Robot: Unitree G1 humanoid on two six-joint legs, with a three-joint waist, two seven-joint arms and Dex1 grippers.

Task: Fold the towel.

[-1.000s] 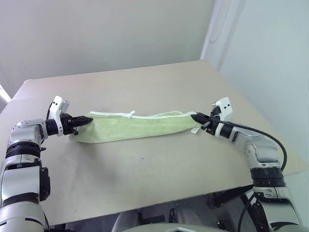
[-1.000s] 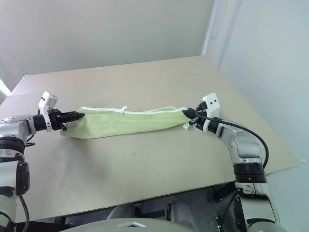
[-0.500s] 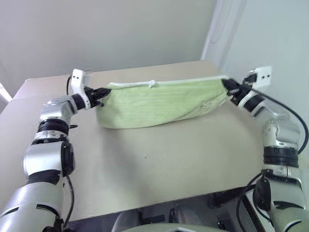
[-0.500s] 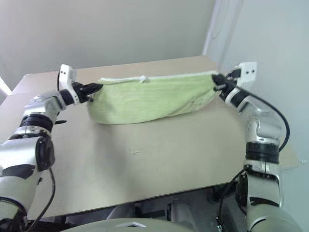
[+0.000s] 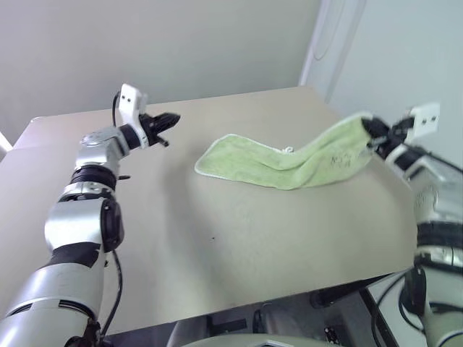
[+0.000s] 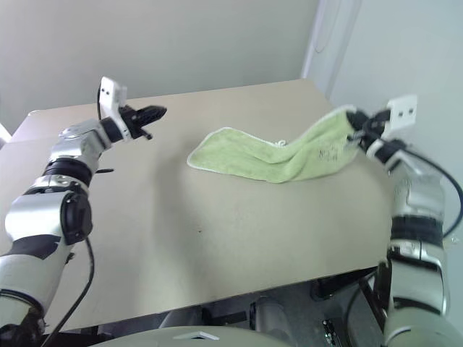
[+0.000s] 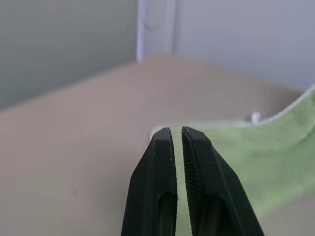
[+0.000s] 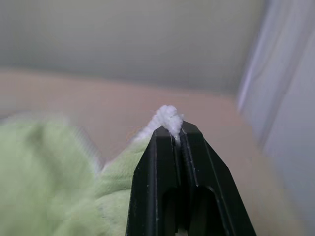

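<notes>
Dropped from left gripper [image 5: 168, 120], towel [image 5: 289, 160] hangs from right gripper [image 5: 370, 129].

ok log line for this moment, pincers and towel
left pincer: shut, empty, above table | right pincer: shut on towel corner, raised | towel: other end lying on table

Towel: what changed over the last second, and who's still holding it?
A second ago both hands held the towel by its ends, low over the table; they then lifted it stretched between them. Now the left hand has lost its end: that end has dropped onto the table, and the hand hangs shut and empty beside it. Unchanged: the right hand stays shut on its corner, held up.
</notes>
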